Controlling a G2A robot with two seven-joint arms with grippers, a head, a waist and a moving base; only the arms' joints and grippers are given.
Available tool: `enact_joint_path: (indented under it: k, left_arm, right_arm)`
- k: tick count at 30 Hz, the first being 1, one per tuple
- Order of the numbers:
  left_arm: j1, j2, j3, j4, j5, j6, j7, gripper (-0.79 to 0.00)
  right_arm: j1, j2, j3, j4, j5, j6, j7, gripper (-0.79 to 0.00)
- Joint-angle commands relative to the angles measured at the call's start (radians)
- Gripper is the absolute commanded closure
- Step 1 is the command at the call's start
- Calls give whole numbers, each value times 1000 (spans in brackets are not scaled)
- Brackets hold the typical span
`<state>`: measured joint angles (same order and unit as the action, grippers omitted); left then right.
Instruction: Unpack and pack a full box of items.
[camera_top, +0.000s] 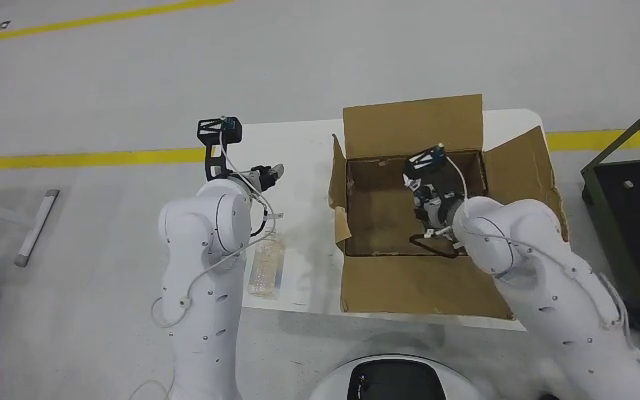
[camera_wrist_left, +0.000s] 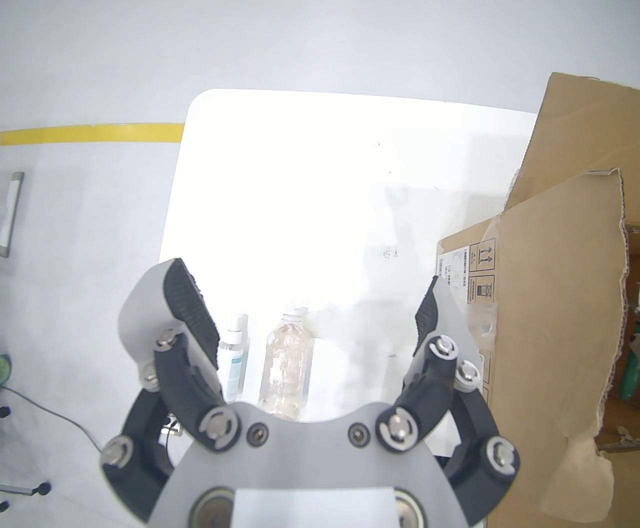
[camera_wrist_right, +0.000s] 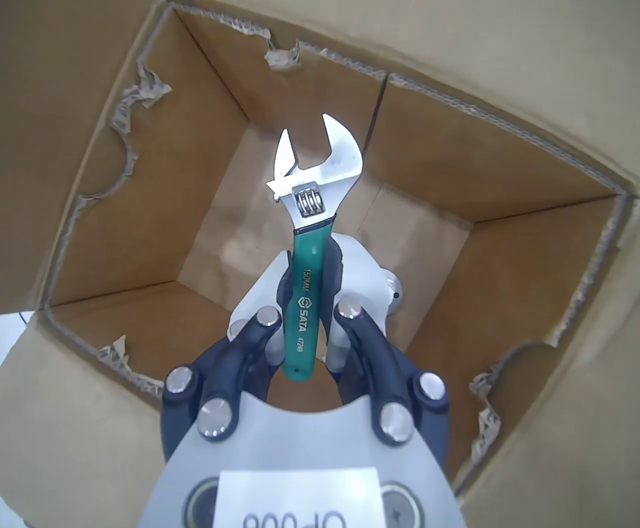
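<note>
Two hands: my right hand (camera_wrist_right: 307, 295) squeezes the wrench (camera_wrist_right: 312, 200) by its handle so the head points into the box (camera_wrist_right: 125, 210); my left hand (camera_wrist_left: 305, 300) hangs open above the worktop (camera_wrist_left: 325, 175).

wrench (camera_wrist_right: 312, 240) handle: white lettering runs along the green grip, made up of a size mark, a logo with a name, and a number.
box (camera_wrist_left: 545, 350) outer side: black handling symbols (camera_wrist_left: 482, 272) in squares; the upper is a pair of upward arrows, the lower too small to tell.
white label (camera_wrist_left: 451, 267) beside them: fine print, too small to read.
right gripper (camera_wrist_right: 311, 272) base plate: sticker (camera_wrist_right: 298, 497) with dark characters, upside down and cut off at the edge.
</note>
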<state>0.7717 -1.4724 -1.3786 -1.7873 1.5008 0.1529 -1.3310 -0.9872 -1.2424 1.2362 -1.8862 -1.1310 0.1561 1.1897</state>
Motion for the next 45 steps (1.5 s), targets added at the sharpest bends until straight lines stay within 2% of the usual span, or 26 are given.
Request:
enact_joint_path:
  k: [1,16,22,28,36,45]
  left_arm:
    - [0,0,0,0,0,0,0,-785]
    - [0,0,0,0,0,0,0,-785]
    - [0,0,0,0,0,0,0,-785]
    - [0,0,0,0,0,0,0,-785]
    - [0,0,0,0,0,0,0,-785]
    - [0,0,0,0,0,0,0,-785]
  right_arm:
    - [-32,1,48,-14,70,-1,-45,0]
    - [-35,1,49,-14,75,0,-53,0]
    - [-93,3,126,-29,225,-46,-188,0]
    - [-162,7,243,-32,460,-128,-288,0]
    - [-215,14,330,-6,684,-221,-350,0]
    - [-216,16,333,-6,682,-236,-345,0]
